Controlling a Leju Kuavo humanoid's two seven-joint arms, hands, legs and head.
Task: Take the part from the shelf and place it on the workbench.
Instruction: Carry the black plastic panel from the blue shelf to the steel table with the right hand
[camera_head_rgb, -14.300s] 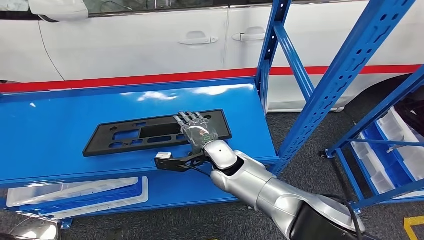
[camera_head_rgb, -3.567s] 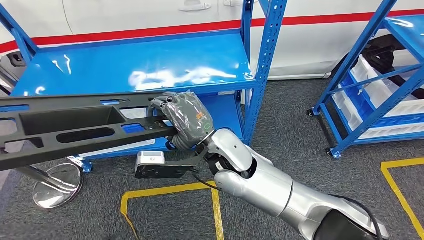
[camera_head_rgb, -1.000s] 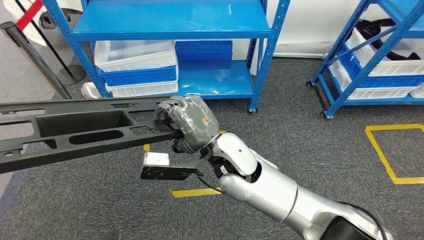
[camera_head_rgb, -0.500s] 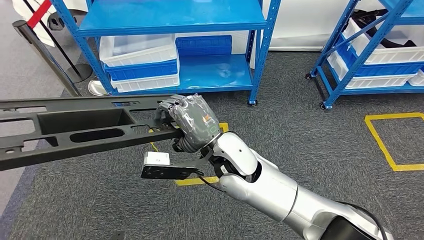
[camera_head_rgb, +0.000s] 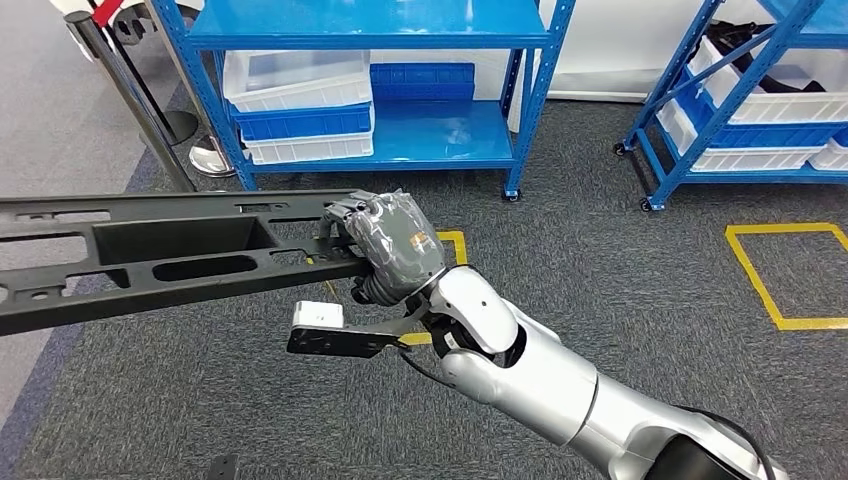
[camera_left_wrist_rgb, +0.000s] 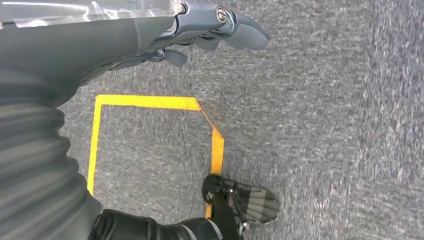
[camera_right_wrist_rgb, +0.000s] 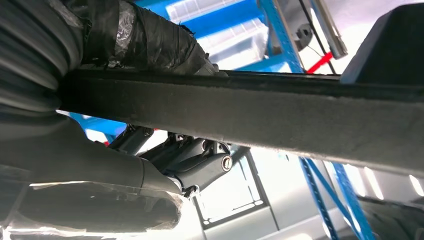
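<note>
My right hand (camera_head_rgb: 393, 245) is gripping the long black part (camera_head_rgb: 160, 255) at its right end, holding it above the floor (camera_head_rgb: 600, 260), long axis running leftward and nearly level. My left hand (camera_left_wrist_rgb: 200, 30) is hanging with nothing in it, fingers loosely apart.

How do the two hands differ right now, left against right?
The right hand is raised in front of the body and grips one end of the long black plastic panel; the left hand holds nothing. The right hand's fingers are wrapped around the panel's edge, while the left hand's fingers are loosely curled over grey carpet. Both are grey.
</note>
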